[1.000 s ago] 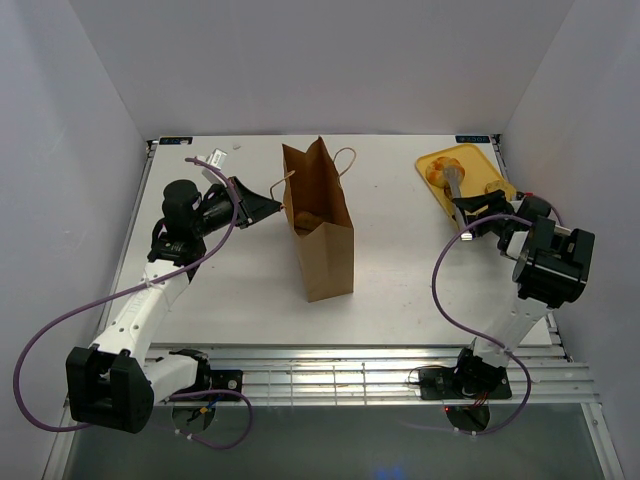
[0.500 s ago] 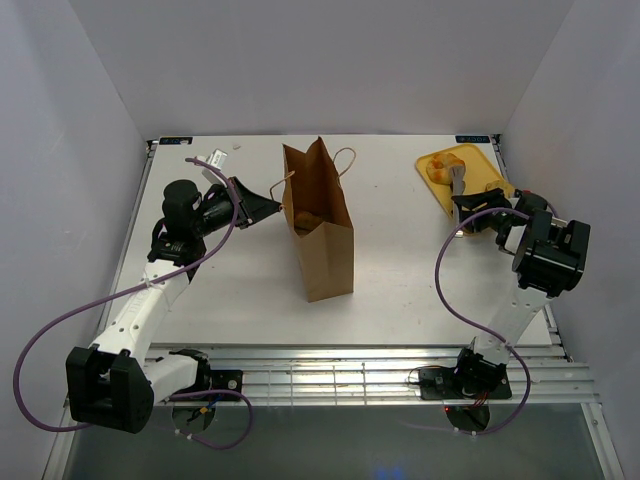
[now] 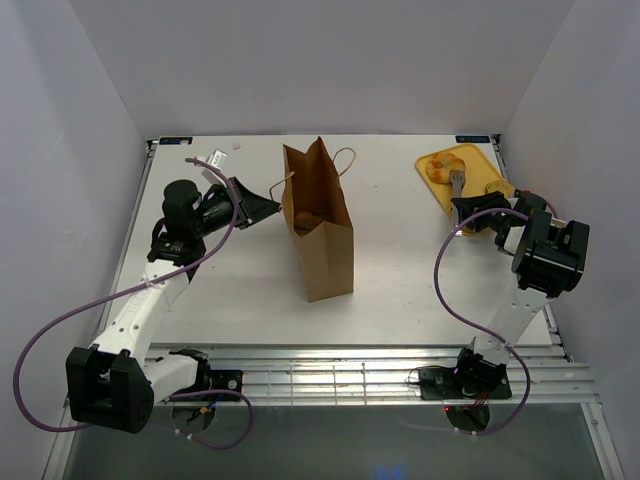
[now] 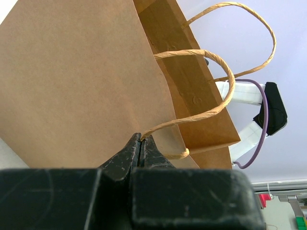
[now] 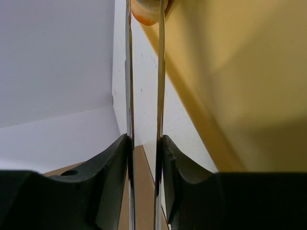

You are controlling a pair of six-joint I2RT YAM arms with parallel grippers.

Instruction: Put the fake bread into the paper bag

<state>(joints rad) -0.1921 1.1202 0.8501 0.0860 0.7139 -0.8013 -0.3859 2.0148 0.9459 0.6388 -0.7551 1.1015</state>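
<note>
The brown paper bag [image 3: 322, 240] stands open at the table's middle, with one golden roll [image 3: 308, 218] showing inside. My left gripper [image 3: 273, 206] is shut on the bag's near twisted handle [image 4: 192, 117], holding it from the left. My right gripper [image 3: 472, 214] is shut on a pair of metal tongs [image 3: 457, 184], whose blades [image 5: 128, 72] reach onto the yellow tray [image 3: 470, 160]. The blade tips sit either side of a golden-brown roll [image 5: 145, 12]. That roll [image 3: 438, 168] lies at the tray's left, and another pastry [image 3: 494, 187] lies at its right.
The yellow tray sits at the back right corner, close to the right wall. The bag's far handle [image 3: 345, 160] sticks out behind it. A small white tag [image 3: 213, 158] lies at the back left. Purple cables hang from both arms.
My right gripper has closed further on the tongs, with their tips over the roll on the tray. The left gripper and the bag have not moved.
</note>
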